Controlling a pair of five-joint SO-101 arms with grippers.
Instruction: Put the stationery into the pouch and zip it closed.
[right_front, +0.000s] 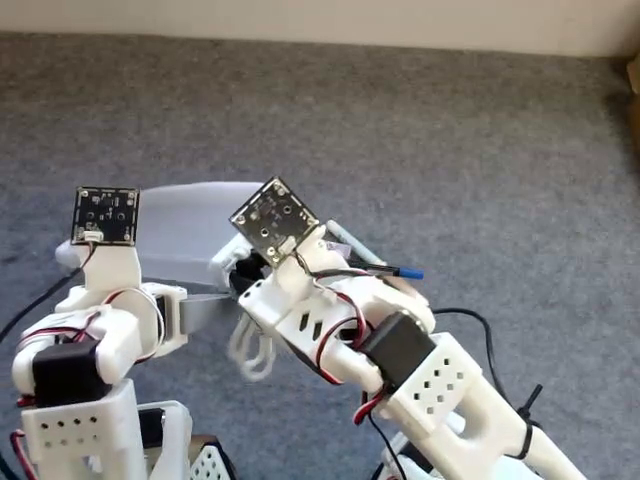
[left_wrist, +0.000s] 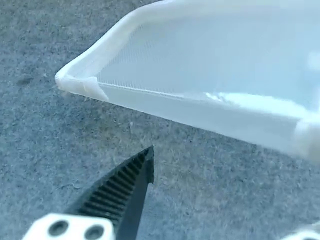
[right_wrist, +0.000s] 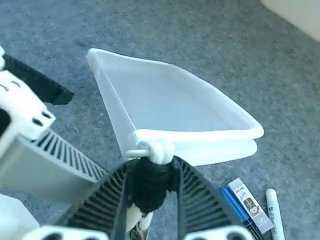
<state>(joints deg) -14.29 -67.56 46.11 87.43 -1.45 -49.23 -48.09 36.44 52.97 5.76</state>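
Pouch: the translucent pouch (right_wrist: 175, 100) is held up over the grey carpet (right_front: 450, 130) with its mouth open and facing you.
Right claw: the right claw (right_wrist: 150, 166) is clamped on what looks like the zip pull (right_wrist: 159, 150) at the pouch's near corner.
Left claw: the left claw (right_wrist: 85, 132) has its fingers apart and sits just beside the pouch's side rim.
Stationery: a blue box (right_wrist: 242, 202) and a white pen (right_wrist: 274, 212) lie on the carpet beside the pouch, outside it.
Step in hand: you are probably spreading the mouth, since nothing is loaded.
Technique: pinch one rim layer only with the left claw, hold the right grip firm, and pull gently.
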